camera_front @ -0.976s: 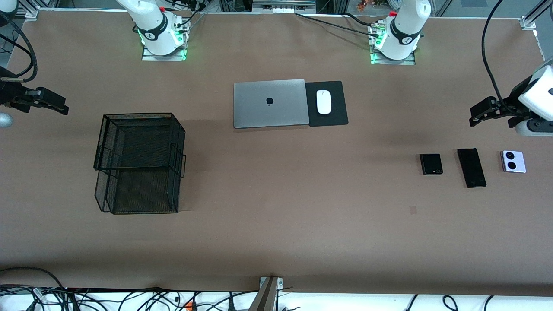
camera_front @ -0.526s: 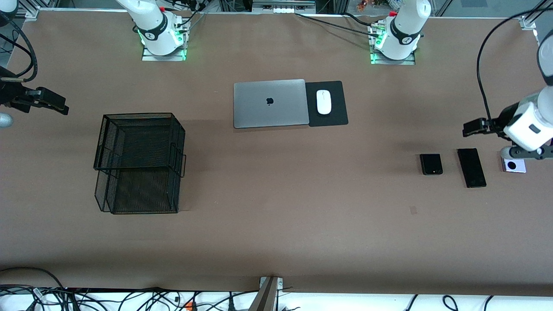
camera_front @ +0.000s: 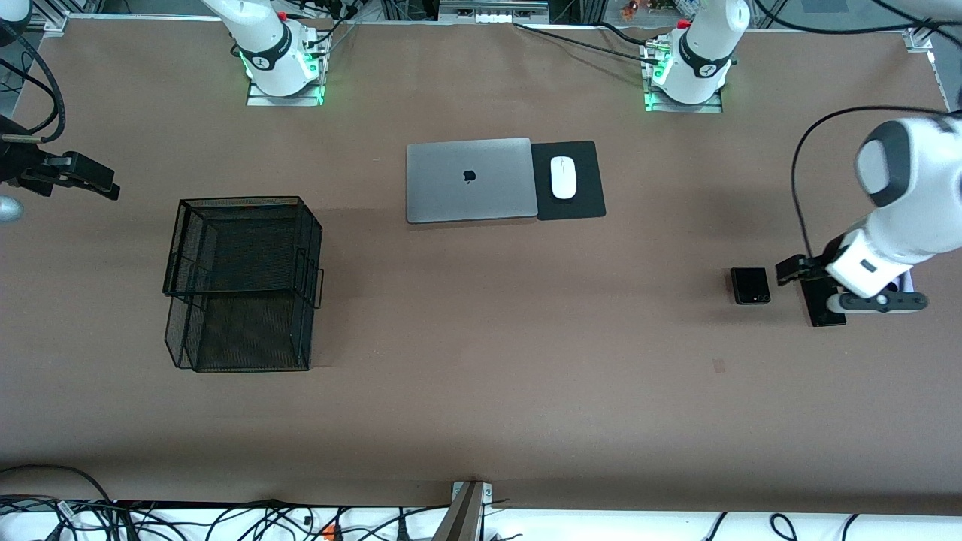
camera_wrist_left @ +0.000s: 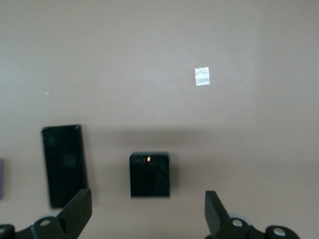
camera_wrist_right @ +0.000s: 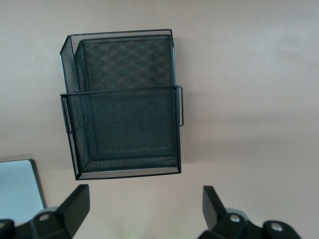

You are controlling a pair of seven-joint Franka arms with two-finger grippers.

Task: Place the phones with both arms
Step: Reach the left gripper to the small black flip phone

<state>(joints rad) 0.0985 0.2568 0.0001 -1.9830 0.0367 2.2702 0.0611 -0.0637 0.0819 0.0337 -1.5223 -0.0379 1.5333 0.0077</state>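
L gripper (camera_front: 791, 269), fingers spread & empty, hangs over long slim black slab phone (camera_wrist_left: 64, 164) beside small squarish black phone (camera_front: 750, 285) on brown table (camera_front: 481, 338); R gripper (camera_front: 90, 180) waits, spread, near black wire-mesh basket (camera_front: 240, 284).

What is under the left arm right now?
The left gripper hangs open over the slim black phone, whose end shows below the arm. The lavender phone is almost wholly covered. The small black phone lies uncovered beside them.
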